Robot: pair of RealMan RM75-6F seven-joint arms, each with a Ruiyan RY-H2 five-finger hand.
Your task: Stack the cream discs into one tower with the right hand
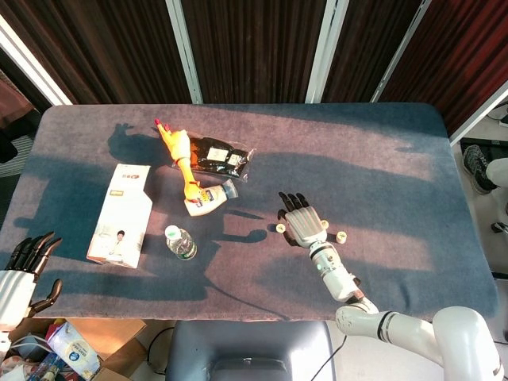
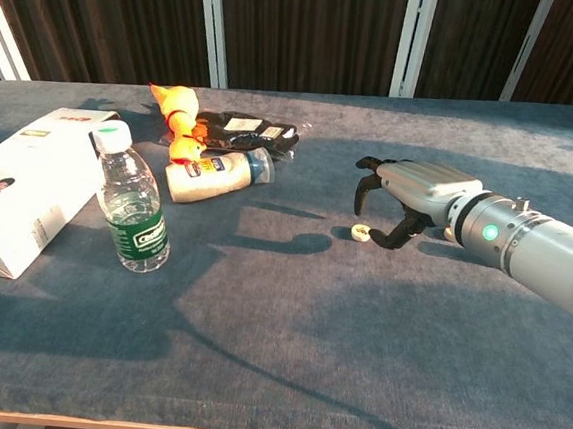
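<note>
A single cream disc (image 2: 362, 232) lies on the blue-grey table (image 2: 254, 352), and the head view shows its round top. My right hand (image 2: 400, 198) is beside it with fingers spread and curved and holds nothing; the head view has this hand (image 1: 302, 225) just right of the disc. Behind the hand lie another single disc (image 1: 324, 223) and a short stack of discs (image 1: 343, 236); the arm hides both in the chest view. My left hand (image 1: 21, 266) hangs empty, fingers apart, off the table's near left corner.
A water bottle (image 2: 132, 201) stands at the left front beside a white carton (image 2: 23, 186). Further back lie a rubber chicken (image 2: 175, 114), a black packet (image 2: 249, 131) and a toppled cream bottle (image 2: 215, 176). A cardboard box (image 1: 63, 349) sits below the table edge.
</note>
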